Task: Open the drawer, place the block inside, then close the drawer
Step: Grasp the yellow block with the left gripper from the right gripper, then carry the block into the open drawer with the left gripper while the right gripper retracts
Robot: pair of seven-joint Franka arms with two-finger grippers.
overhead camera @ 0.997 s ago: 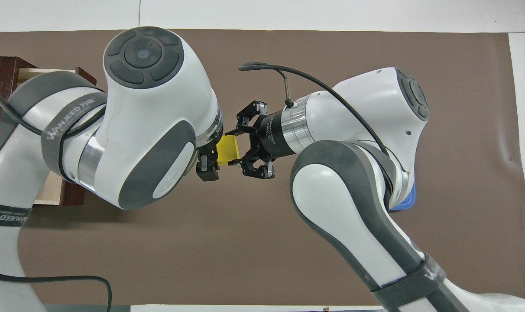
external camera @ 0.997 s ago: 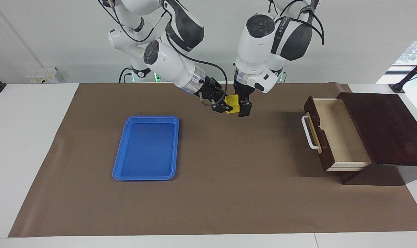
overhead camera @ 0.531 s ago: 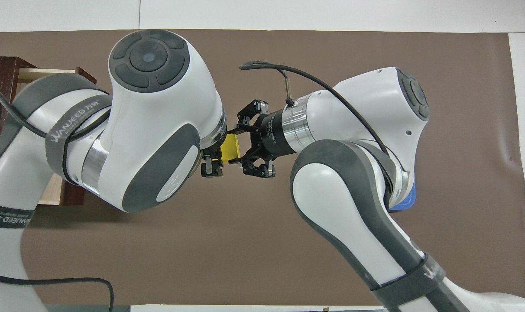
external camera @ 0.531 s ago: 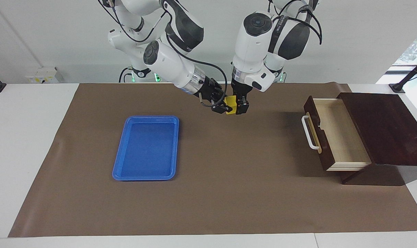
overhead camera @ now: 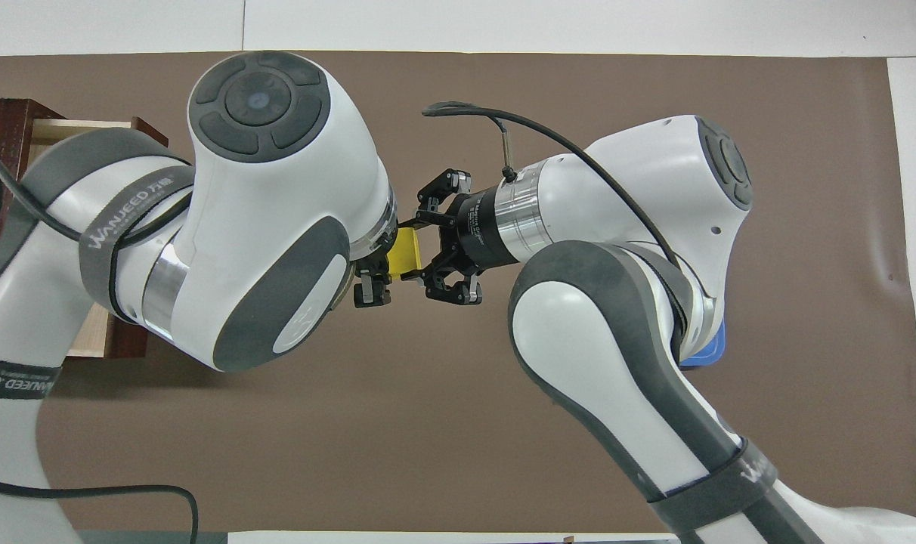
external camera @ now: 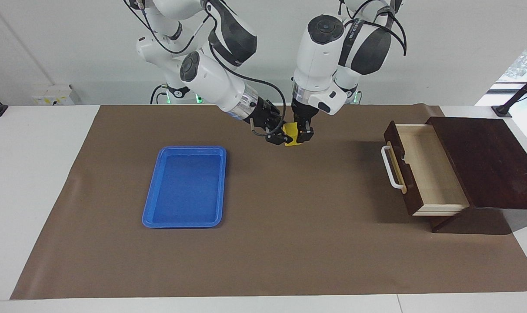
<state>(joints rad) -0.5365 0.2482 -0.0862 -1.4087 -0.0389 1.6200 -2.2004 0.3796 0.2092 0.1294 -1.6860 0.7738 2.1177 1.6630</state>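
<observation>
Two grippers now meet at the block, which hangs in the air over the brown mat, well apart from the drawer and out toward the right arm's end of the table from it, roughly between the drawer and the blue tray.

What has changed in the last second is the left gripper. It stood spread wide around the block; now its fingers have drawn in and look clamped on the cube from above. The whole cluster has stayed at about the same height.

The right gripper, reaching in from the side away from the drawer, still appears to pinch the block. In the overhead view its thin fingers sit against two opposite edges of the cube, much as before.

My reading is that this is a handover caught midway, with both grippers holding. The drawer already stands pulled out, its pale inside bare. Next the right gripper likely has to let go cleanly, so the left arm can carry the block over to the drawer. A release that drags sideways could twist the cube in the left grip.
</observation>
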